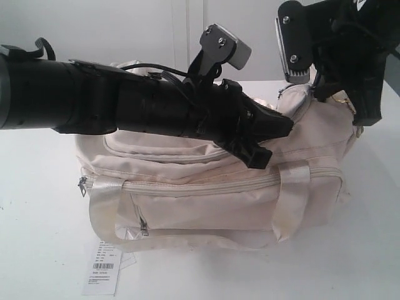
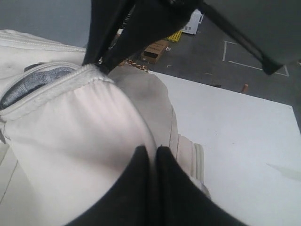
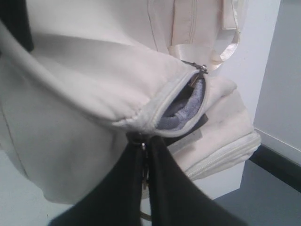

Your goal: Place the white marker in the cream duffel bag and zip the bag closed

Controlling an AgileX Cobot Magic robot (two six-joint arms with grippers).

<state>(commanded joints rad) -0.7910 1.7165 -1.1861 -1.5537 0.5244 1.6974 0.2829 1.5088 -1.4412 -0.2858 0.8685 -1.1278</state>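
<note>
The cream duffel bag [image 1: 212, 194] lies on the white table, its front pockets facing the exterior camera. My left gripper [image 1: 284, 128] reaches across the bag's top and is shut on nothing against its fabric [image 2: 94, 122] near the right end. My right gripper [image 3: 146, 139] is shut on the top zipper's pull, with the gold charm [image 1: 340, 99] hanging by it. Only a short stretch of the zipper stands open, showing grey lining [image 3: 183, 106]. The white marker is hidden from every view.
A white paper barcode tag [image 1: 103, 272] lies on the table [image 1: 37, 219] in front of the bag's left corner. The shiny strap handles [image 1: 290, 200] drape over the bag's front. Beyond the table's edge is dark floor [image 2: 211, 56].
</note>
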